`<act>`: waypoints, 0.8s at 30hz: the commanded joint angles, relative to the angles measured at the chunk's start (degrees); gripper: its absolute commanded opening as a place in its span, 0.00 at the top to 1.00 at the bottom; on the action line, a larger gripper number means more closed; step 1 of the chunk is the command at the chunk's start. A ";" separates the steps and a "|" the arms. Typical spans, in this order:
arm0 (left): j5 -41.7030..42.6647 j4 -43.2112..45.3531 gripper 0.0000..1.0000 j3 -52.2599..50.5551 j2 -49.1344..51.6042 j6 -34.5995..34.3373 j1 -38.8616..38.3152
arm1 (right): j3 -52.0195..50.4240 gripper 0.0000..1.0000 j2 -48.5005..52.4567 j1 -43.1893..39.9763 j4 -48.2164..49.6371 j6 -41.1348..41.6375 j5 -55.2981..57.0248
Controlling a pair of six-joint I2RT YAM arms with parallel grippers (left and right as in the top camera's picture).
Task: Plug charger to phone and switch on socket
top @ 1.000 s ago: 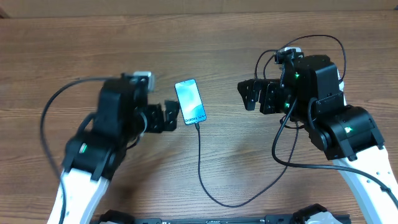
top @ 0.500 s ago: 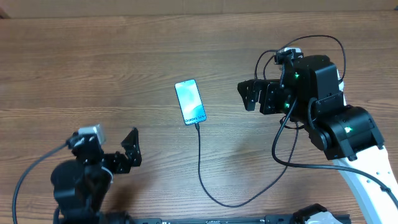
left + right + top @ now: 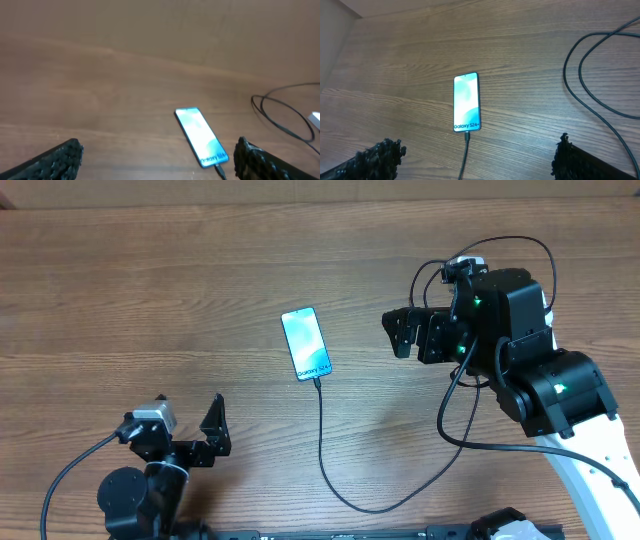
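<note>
The phone (image 3: 305, 344) lies flat on the wooden table with its light-blue screen lit. It also shows in the left wrist view (image 3: 201, 136) and the right wrist view (image 3: 466, 102). The charger cable (image 3: 323, 450) runs from the phone's near end, where its tip (image 3: 467, 135) sits in the port, and curves right toward the right arm. My left gripper (image 3: 213, 431) is open and empty near the front left edge. My right gripper (image 3: 400, 332) is open and empty, right of the phone. The socket is out of view.
Black arm cables (image 3: 592, 80) loop over the table at the right. A small white object (image 3: 315, 118) shows at the right edge of the left wrist view. The right arm's body (image 3: 530, 370) fills the right side.
My left arm has pulled back from beside the phone to the front left edge of the table. The phone, cable and right arm have not moved.
</note>
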 commanded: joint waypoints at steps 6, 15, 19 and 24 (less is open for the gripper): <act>-0.39 9.07 0.00 -7.23 -5.57 1.49 1.75 | 0.24 0.00 -0.52 0.22 0.28 -0.24 0.15; -3.65 21.42 0.00 -14.34 -8.15 1.51 2.19 | 0.24 0.00 -0.52 0.22 0.28 -0.24 0.15; -3.61 29.64 0.00 -18.18 -8.15 1.44 2.19 | 0.24 0.00 -0.52 0.22 0.28 -0.24 0.15; -3.87 35.52 0.01 -21.59 -8.15 1.44 2.16 | 0.24 0.00 -0.52 0.22 0.28 -0.24 0.15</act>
